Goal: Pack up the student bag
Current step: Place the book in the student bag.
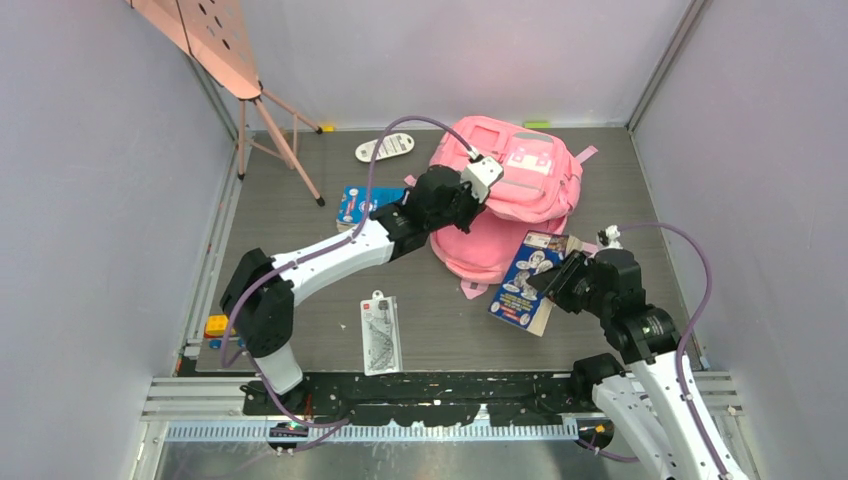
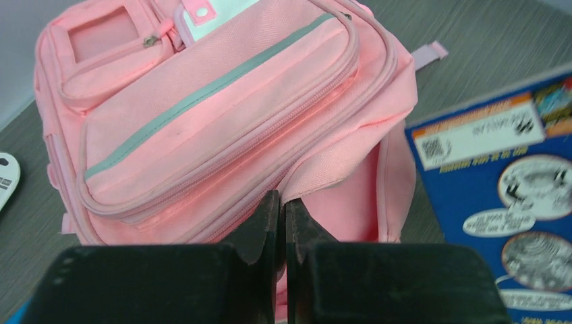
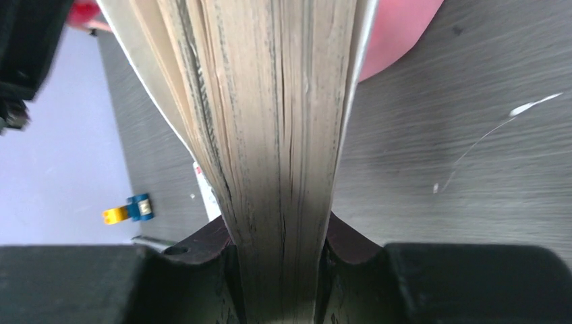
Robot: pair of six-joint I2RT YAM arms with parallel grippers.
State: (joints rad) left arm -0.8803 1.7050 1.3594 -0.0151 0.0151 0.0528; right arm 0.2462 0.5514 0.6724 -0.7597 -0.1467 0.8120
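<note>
The pink student bag (image 1: 522, 172) lies at the back middle of the table, its front pockets facing up. It fills the left wrist view (image 2: 222, 115). My left gripper (image 1: 470, 208) is at the bag's near side. Its jaws (image 2: 283, 202) are shut on a fold of pink fabric at the bag's edge. My right gripper (image 1: 556, 284) is shut on a blue comic book (image 1: 525, 275), held just right of the bag's near corner. In the right wrist view the book's page edges (image 3: 270, 101) stand between the fingers (image 3: 280, 229). The book's cover also shows in the left wrist view (image 2: 499, 196).
A white remote-like item (image 1: 385, 148) and a blue box (image 1: 362, 205) lie left of the bag. A white packaged card (image 1: 380, 332) lies near the front. A yellow and blue toy (image 1: 215, 325) sits at the left edge. A pink stand (image 1: 262, 110) is at the back left.
</note>
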